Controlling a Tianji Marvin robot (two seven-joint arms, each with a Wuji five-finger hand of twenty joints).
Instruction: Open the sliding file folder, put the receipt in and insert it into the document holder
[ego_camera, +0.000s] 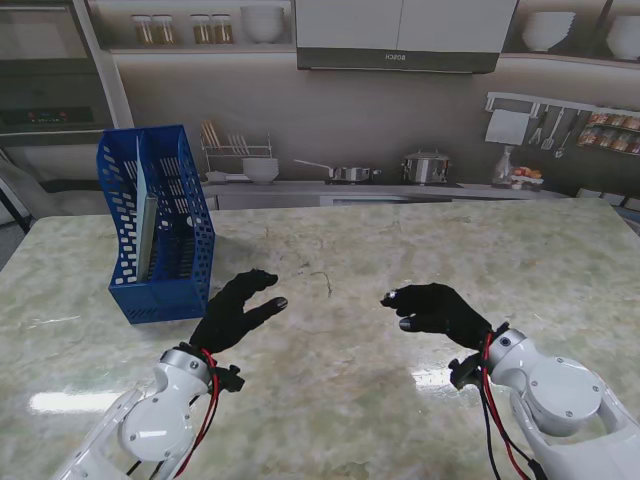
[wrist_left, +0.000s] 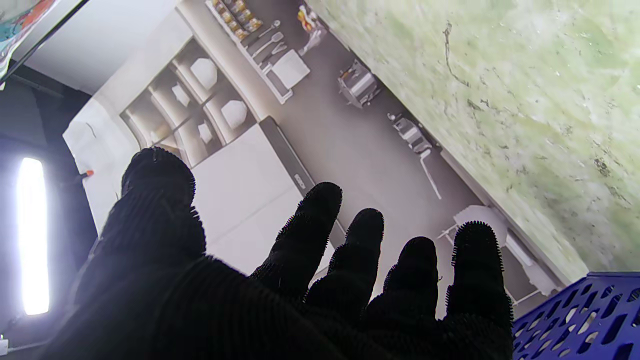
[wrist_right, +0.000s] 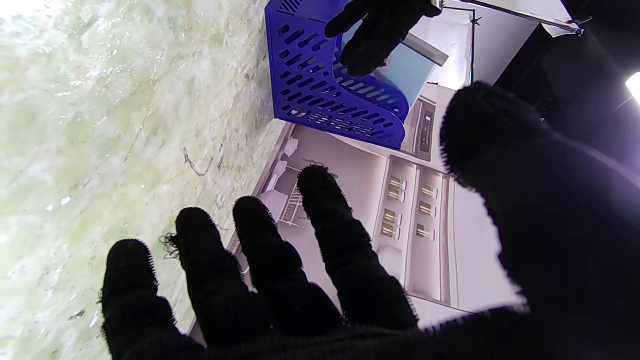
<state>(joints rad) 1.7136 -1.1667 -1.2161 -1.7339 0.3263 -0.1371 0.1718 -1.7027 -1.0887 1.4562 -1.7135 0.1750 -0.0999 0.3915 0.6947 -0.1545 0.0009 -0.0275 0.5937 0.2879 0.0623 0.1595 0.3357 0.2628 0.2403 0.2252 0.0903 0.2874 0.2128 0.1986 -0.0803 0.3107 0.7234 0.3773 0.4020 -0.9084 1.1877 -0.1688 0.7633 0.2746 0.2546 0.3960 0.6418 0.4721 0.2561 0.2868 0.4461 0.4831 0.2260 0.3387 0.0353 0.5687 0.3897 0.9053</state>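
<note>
Folder (ego_camera: 148, 235) half hidden inside blue holder (ego_camera: 185, 262); left hand (ego_camera: 235, 310), right hand (ego_camera: 437, 310) spread, empty.

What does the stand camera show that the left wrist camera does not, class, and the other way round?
Of the two, only the stand view shows both hands at once, the left hand and right hand, open and empty, plus the folder standing inside the blue document holder. Only the left wrist view shows the left hand's spread fingers up close, with nothing between them. Both share the marble table and part of the holder.
</note>
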